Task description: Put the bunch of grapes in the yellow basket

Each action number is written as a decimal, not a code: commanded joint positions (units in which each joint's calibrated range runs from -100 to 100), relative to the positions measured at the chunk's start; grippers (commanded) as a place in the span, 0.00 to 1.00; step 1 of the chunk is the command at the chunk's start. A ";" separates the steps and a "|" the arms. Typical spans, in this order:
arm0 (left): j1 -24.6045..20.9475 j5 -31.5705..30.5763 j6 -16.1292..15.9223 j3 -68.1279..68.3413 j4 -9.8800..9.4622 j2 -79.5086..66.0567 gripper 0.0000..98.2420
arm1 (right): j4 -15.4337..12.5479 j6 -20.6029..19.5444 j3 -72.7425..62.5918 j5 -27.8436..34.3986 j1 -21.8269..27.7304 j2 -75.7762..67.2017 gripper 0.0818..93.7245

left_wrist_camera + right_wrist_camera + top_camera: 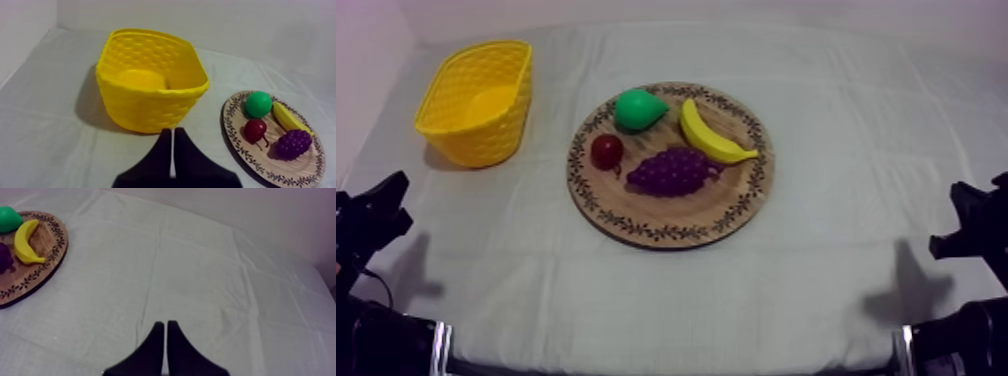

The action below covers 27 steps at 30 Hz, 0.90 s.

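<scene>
A purple bunch of grapes [674, 171] [293, 144] [5, 258] lies on the round wooden board [666, 228] [235, 131] [45, 263] in the middle of the table. The yellow basket [478, 102] [150, 82] stands at the far left with nothing in it. My left gripper [381, 205] [172, 137] rests low at the left, shut, its fingers together as a narrow wedge pointing at the basket. My right gripper [966, 215] [164, 328] rests low at the right, shut, over bare cloth, well clear of the board.
On the board with the grapes lie a green pear [638, 109] [258, 104], a yellow banana [710, 134] [289, 119] [25, 240] and a small red fruit [606, 151] [255, 130]. Grey-white cloth covers the table around the board.
</scene>
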 commanded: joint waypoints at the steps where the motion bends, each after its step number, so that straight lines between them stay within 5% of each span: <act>1: 0.01 0.06 0.02 0.01 -0.02 0.00 0.00 | -0.02 -0.04 -0.04 0.00 0.02 0.00 0.00; 23: 11.31 4.81 0.92 -2.44 -0.04 9.97 0.00 | -0.02 0.01 -0.04 0.00 0.02 0.00 0.00; 27: 11.57 3.53 -2.06 -2.69 -0.15 17.51 0.00 | -0.02 -0.01 -0.04 0.00 0.02 0.00 0.00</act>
